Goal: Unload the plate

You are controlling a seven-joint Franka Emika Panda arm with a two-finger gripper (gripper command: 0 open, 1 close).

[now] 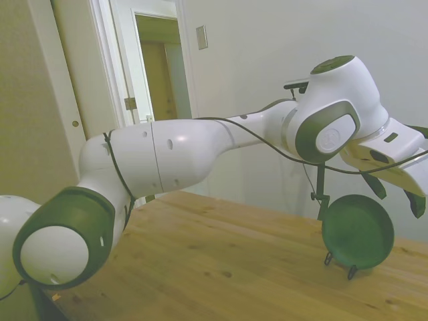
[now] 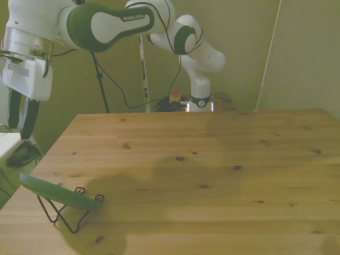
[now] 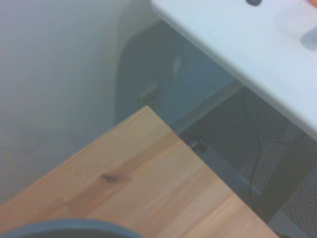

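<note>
The dark green plate [image 1: 358, 232] leans nearly upright in a thin black wire stand [image 1: 349, 271] near a corner of the wooden table [image 1: 221, 267]. From the front it shows edge-on, the plate [image 2: 58, 192] tilted on its stand [image 2: 58, 213] at the front view's left. My gripper [image 1: 396, 195] hangs open above the plate, apart from it, with nothing between its fingers. In the front view the gripper [image 2: 21, 119] is above the plate's upper rim. The wrist view catches only a sliver of the plate's rim [image 3: 64, 229] and the table corner [image 3: 143, 163].
Just past the table's corner stands a white surface [image 3: 237, 44], also seen at the front view's left edge [image 2: 6, 144]. Cables lie on the floor [image 3: 257, 168] between them. A wall [image 1: 267, 60] runs close behind the plate.
</note>
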